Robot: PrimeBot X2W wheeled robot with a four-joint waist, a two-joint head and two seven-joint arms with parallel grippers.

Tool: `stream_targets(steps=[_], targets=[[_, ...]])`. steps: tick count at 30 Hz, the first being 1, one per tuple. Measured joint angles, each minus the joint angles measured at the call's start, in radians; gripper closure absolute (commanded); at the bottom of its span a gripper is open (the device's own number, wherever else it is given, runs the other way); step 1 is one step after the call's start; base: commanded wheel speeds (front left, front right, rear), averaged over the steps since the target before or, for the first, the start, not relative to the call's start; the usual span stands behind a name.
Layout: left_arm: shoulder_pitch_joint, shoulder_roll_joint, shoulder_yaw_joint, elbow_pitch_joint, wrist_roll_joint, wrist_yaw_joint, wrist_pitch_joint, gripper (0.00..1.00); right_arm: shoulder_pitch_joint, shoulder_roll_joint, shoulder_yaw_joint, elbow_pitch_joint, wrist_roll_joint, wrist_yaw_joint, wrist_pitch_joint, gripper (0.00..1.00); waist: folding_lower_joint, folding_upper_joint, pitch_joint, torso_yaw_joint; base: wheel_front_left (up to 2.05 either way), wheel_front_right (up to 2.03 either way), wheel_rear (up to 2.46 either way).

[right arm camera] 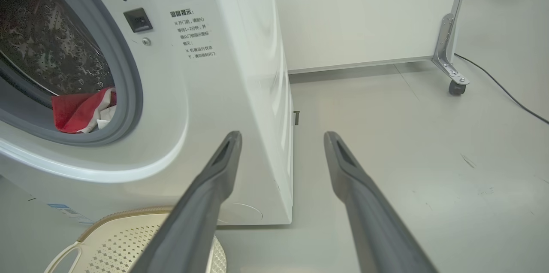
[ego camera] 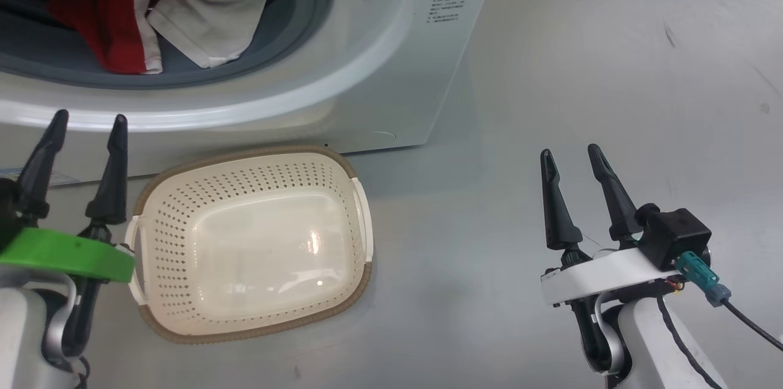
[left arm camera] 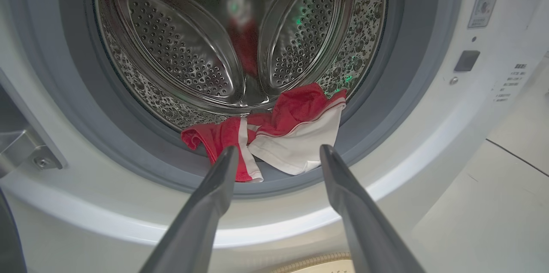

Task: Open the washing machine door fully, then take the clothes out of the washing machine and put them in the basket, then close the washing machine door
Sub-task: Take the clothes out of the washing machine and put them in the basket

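The clothes point(ego camera: 104, 28) are draped over the lower rim of the washing machine point(ego camera: 391, 71), straight ahead of the released, empty left gripper point(ego camera: 90, 117); the right gripper point(ego camera: 569, 149), likewise released, is placed farther off.

We see the clothes point(ego camera: 122, 28) in bright red with white panels and thin stripe trim along the edges. The washing machine point(ego camera: 391, 71) is white; we note a blue-grey seal point(left arm camera: 77, 105) around its opening, small dark printed text point(right arm camera: 193, 32) on its front and a blue label point(right arm camera: 64, 210) low down. The drum point(left arm camera: 180, 50) is shiny silver, patterned with rows of small holes. The basket point(ego camera: 269, 172) is cream, pierced by a regular grid of little diamond holes, under a brown woven-look rim point(ego camera: 257, 331). The left gripper point(ego camera: 90, 117) has black fingers point(ego camera: 110, 175), and we see a vivid green ring point(ego camera: 61, 257) behind them. The floor point(ego camera: 612, 71) is pale grey.
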Motion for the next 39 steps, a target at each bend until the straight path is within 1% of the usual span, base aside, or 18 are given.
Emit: stream_targets(steps=[4, 9, 11, 12, 16, 17, 21, 26, 29, 34, 36, 39], targets=[[-0.050, 0.026, 0.030, 0.018, -0.019, 0.003, 0.044, 0.00, -0.023, 0.000, 0.021, -0.018, 0.026, -0.015, 0.000, 0.00, 0.0000, 0.0000, 0.039, -0.036, 0.00, 0.00, 0.00], [-0.108, 0.051, 0.043, 0.035, -0.039, 0.006, 0.095, 0.00, -0.037, 0.000, 0.044, -0.030, 0.050, -0.017, 0.000, 0.00, 0.0000, 0.0000, 0.077, -0.076, 0.00, 0.00, 0.00], [-0.143, 0.059, 0.049, 0.047, -0.048, 0.006, 0.118, 0.00, -0.038, 0.000, 0.054, -0.032, 0.057, -0.026, 0.000, 0.00, 0.0001, 0.0000, 0.095, -0.095, 0.00, 0.00, 0.00], [-0.159, 0.062, 0.049, 0.053, -0.052, 0.006, 0.133, 0.00, -0.041, 0.000, 0.056, -0.033, 0.059, -0.032, 0.000, 0.00, 0.0001, 0.0000, 0.104, -0.104, 0.00, 0.00, 0.00], [-0.219, 0.085, 0.040, 0.076, -0.053, 0.006, 0.187, 0.00, -0.059, 0.000, 0.063, -0.044, 0.067, -0.036, 0.000, 0.00, 0.0001, 0.0000, 0.138, -0.138, 0.00, 0.00, 0.00], [-0.236, 0.086, 0.037, 0.084, -0.053, 0.006, 0.200, 0.00, -0.061, 0.000, 0.064, -0.046, 0.067, -0.043, 0.000, 0.00, 0.0001, 0.0000, 0.146, -0.146, 0.00, 0.00, 0.00], [-0.302, 0.089, 0.027, 0.124, -0.063, 0.006, 0.251, 0.00, -0.076, 0.000, 0.075, -0.051, 0.074, -0.051, 0.000, 0.00, 0.0001, 0.0000, 0.173, -0.173, 0.00, 0.00, 0.00], [-0.366, 0.104, 0.020, 0.175, -0.062, 0.014, 0.306, 0.00, -0.088, 0.001, 0.097, -0.057, 0.084, -0.053, 0.000, 0.00, 0.0001, 0.0000, 0.198, -0.199, 0.00, 0.00, 0.00], [-0.408, 0.116, 0.004, 0.198, -0.049, 0.015, 0.341, 0.00, -0.099, 0.001, 0.100, -0.064, 0.089, -0.069, 0.000, 0.00, 0.0001, 0.0000, 0.211, -0.211, 0.00, 0.00, 0.00], [-0.470, 0.126, -0.011, 0.237, -0.033, 0.015, 0.389, 0.00, -0.104, 0.001, 0.104, -0.068, 0.102, -0.078, 0.000, 0.00, 0.0001, 0.0000, 0.234, -0.227, 0.00, 0.00, 0.00], [-0.495, 0.130, -0.017, 0.258, -0.030, 0.024, 0.406, 0.00, -0.109, 0.001, 0.104, -0.070, 0.102, -0.079, 0.000, 0.00, 0.0001, 0.0000, 0.242, -0.232, 0.00, 0.00, 0.00], [-0.523, 0.142, -0.032, 0.298, 0.004, 0.040, 0.422, 0.00, -0.114, 0.002, 0.104, -0.073, 0.108, -0.086, 0.000, 0.00, 0.0001, 0.0000, 0.252, -0.236, 0.00, 0.00, 0.00]])
